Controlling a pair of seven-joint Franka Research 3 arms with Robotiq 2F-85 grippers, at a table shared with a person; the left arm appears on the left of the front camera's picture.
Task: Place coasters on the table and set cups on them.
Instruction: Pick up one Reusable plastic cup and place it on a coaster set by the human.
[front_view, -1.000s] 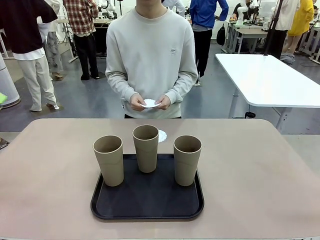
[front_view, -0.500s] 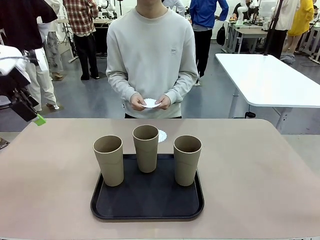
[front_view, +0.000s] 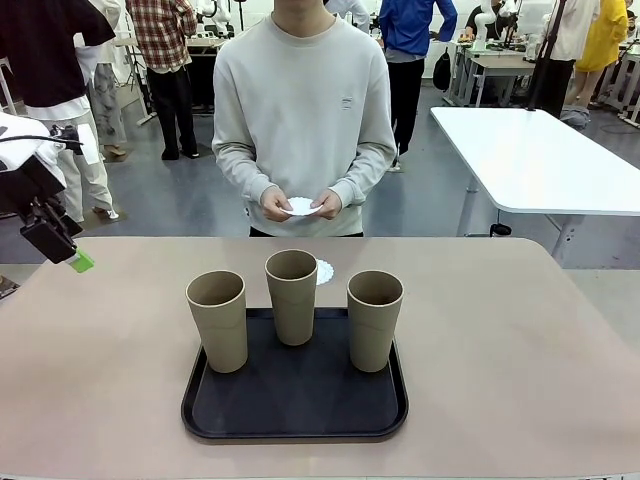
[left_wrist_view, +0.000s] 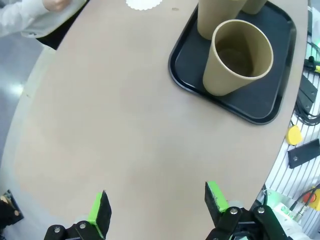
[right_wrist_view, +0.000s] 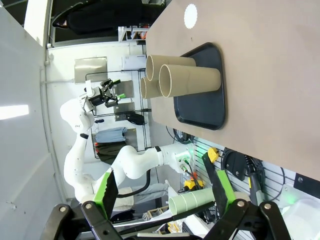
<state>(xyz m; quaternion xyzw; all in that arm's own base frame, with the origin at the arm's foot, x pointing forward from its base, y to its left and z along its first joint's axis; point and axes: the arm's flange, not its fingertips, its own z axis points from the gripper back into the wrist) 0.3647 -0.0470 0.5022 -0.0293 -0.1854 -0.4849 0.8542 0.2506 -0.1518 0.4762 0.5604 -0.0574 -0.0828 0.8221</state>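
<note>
Tan paper cups (front_view: 292, 300) stand close together on a black tray (front_view: 300, 402), ahead of my wide-open left jaws; one coaster (front_view: 323, 272) lies beyond. My right jaws gape too. Reaching between cups could topple a neighbour.

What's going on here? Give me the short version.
A person at the far side of the table holds a white doily. One coaster lies on the table behind the black tray, where all three cups stand. The left gripper hovers open over the table; the right gripper is open too.
</note>
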